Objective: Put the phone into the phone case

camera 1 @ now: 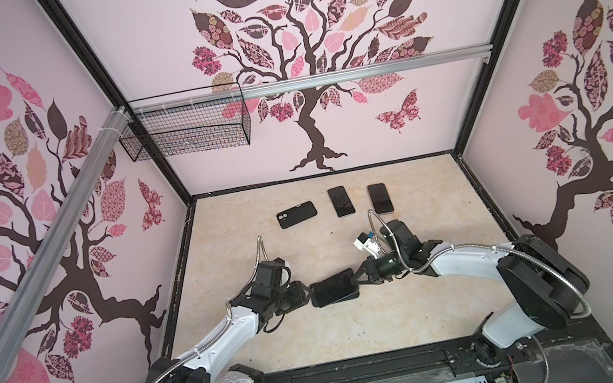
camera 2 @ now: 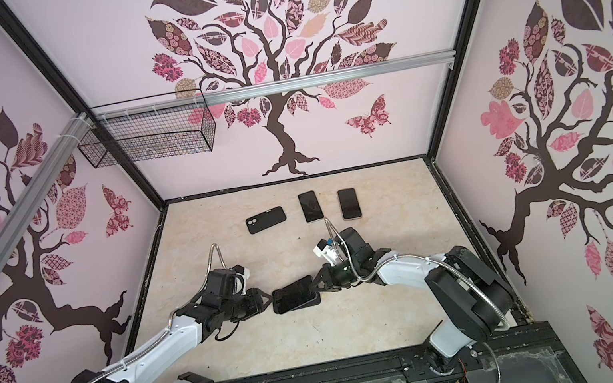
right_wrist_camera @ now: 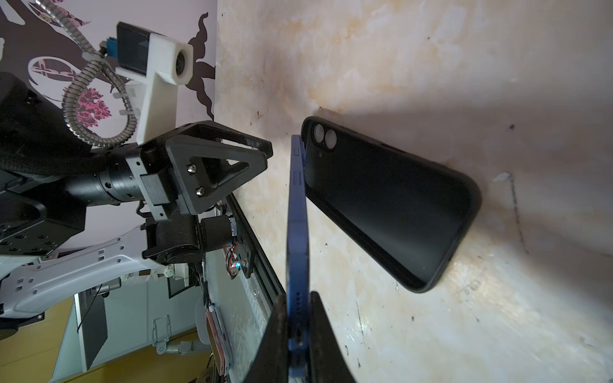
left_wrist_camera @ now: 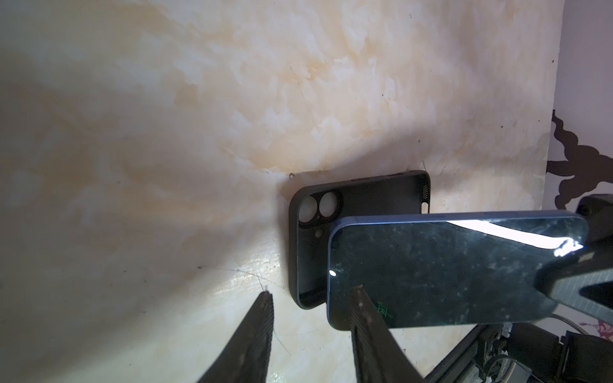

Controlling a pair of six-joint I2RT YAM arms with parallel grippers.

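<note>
surface: cream marble pattern; tree-decal walls around.
phone case: black, open side up, flat on the surface.
phone: blue-edged, screen up, raised over the phone case, partly covering it.
right end effector: clamped on the phone's short end.
left end effector: jaws apart at the phone's opposite end, seemingly not touching.
far row: three dark handset-shaped items, lying flat.

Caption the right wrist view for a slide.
Right gripper pinches the blue phone by its end, beside the empty black case.
</note>
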